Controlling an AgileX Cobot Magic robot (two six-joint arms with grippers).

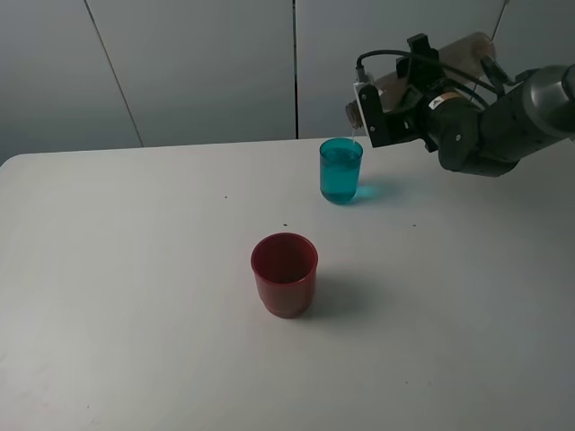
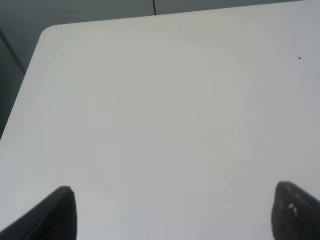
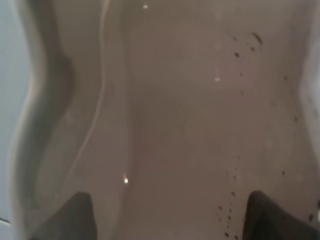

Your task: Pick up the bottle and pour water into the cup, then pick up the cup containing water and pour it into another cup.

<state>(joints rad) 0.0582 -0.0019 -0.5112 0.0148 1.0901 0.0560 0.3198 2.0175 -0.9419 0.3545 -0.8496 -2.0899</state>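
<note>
At the far right of the white worktop (image 1: 135, 296), the right jaws are clenched around the tall, translucent, smoky grey-brown plastic bottle (image 1: 463, 49). It lies tipped almost level, its neck just above the rim of the slim, translucent teal-blue plastic tumbler (image 1: 340, 171). The tumbler stands upright with liquid well up inside. The short, wide, dark red plastic cup (image 1: 284, 274) stands nearer, well apart from it. The left jaws hang released, spread above the worktop.

Translucent bottle (image 1: 463, 47) tipped almost level, neck above the upright teal cup (image 1: 340, 171) — water inside, far right; red cup (image 1: 284, 274) upright, nearer, central.
</note>
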